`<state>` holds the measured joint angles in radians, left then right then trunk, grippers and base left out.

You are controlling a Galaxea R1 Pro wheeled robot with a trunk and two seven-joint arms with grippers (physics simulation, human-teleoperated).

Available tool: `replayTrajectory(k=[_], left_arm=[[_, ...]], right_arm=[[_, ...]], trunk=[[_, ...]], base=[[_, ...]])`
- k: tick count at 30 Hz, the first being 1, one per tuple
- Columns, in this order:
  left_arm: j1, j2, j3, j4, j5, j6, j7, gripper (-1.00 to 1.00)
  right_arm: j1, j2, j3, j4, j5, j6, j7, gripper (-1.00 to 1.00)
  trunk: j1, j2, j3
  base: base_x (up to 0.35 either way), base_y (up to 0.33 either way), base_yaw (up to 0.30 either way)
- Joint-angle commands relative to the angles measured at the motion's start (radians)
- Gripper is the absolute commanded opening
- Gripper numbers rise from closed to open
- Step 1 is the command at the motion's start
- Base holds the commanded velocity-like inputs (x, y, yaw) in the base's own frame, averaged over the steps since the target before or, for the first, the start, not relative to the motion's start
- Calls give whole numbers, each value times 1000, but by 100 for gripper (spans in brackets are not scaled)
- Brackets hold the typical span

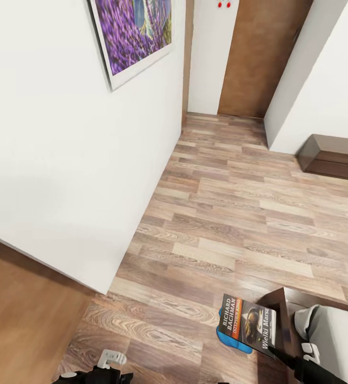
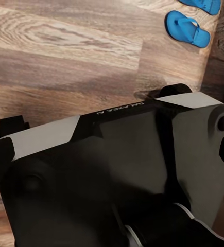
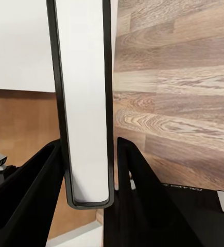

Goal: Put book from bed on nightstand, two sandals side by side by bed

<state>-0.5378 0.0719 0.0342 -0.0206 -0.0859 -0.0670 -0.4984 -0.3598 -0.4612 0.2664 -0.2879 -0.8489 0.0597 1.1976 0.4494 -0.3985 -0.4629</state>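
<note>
right claw is clamped on the book: in the right wrist view the two dark fingers sit tight against either face of the thin white page block, which stands edge-on between them. in the head view the book hangs at the near right, cover up toward me, "richard bachman" readable, held by its near edge so that it juts out over the plank floor. my read: gripping the edge keeps the flat face free to be laid down on a top.

directly under the book, a blue sandal peeks out on the floor. the left wrist view shows that pair: one sandal whole, and the other sandal cut by the frame edge, the two near each other beside a dark wood edge.

left claw sits low at the near left; can't tell whether its fingers are apart or together from these pictures.

far right against the wall: a low dark brown cabinet. i can't confirm it is a nightstand. brown door far ahead, lavender picture on the left wall.

judgement: book in transit, not yet set down.
</note>
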Motion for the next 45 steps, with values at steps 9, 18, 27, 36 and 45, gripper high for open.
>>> replayTrajectory(k=[9,18,27,36,45], left_arm=[[-1,0,3,2,-9,-7,-2,100],[-1,-4,3,2,-9,-5,-2,100],[-1,-4,3,4,-8,-5,-1,100],[-1,-4,3,4,-8,-6,-2,100],[-1,-6,3,4,-8,-7,-2,100]], right_arm=[[-1,-1,7,1,-10,6,2,-100],[-1,-1,7,1,-10,6,2,-100],[-1,-1,7,1,-10,6,1,-100],[-1,-1,7,13,-10,6,0,-100],[-1,-1,8,60,-10,5,0,-100]], trunk=[[1,-2,13],[1,-2,28],[1,-2,42],[1,-2,57],[1,-2,71]], base=[[0,0,0],[0,0,0],[0,0,0],[0,0,0],[0,0,0]])
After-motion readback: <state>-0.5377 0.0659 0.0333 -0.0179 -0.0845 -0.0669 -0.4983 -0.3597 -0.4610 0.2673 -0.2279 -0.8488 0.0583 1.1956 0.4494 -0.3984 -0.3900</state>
